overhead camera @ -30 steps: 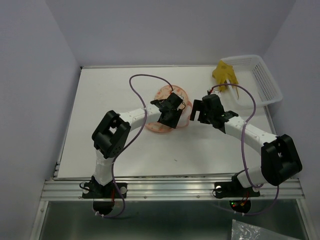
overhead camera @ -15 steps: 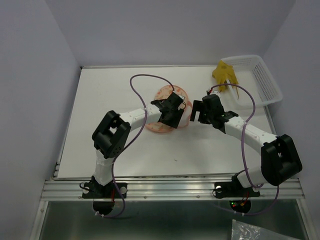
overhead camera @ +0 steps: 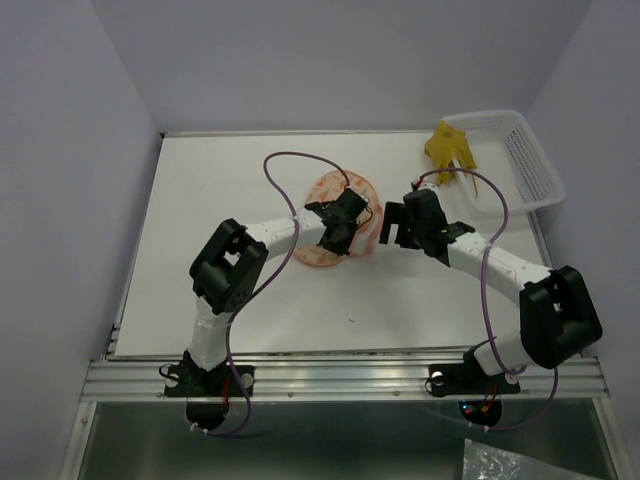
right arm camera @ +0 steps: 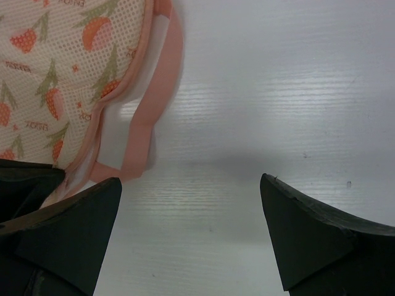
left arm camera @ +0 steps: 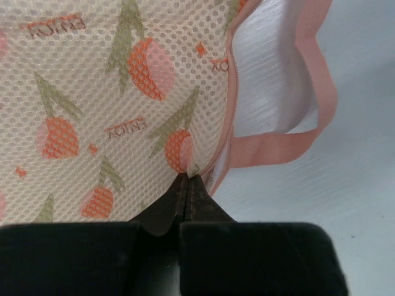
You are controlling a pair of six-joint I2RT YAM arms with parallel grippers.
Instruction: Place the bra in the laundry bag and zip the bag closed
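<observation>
The white table carries everything. At its 1 o'clock corner stands a white plastic basket. Near the middle of the table, a little toward 12 o'clock, lies the laundry bag, flat, with the printed mesh side up. The bra is well apart from the bag: it hangs on the basket's edge at the 9 o'clock side, and no gripper is near it.

The left gripper is over the 6 o'clock part of the bag. In the left wrist view its jaws are pressed together and pinch the mesh edge of the bag beside the zip. If it holds the zip pull itself, I cannot tell. The right gripper is at 3 o'clock of the bag, jaws wide apart, holding nothing, above bare table. The pink loop lies just beside the pinched edge.

My judgement: the task is at its beginning. The bag must be opened, the bra fetched and put inside, and the zip closed; none of this appears done.
</observation>
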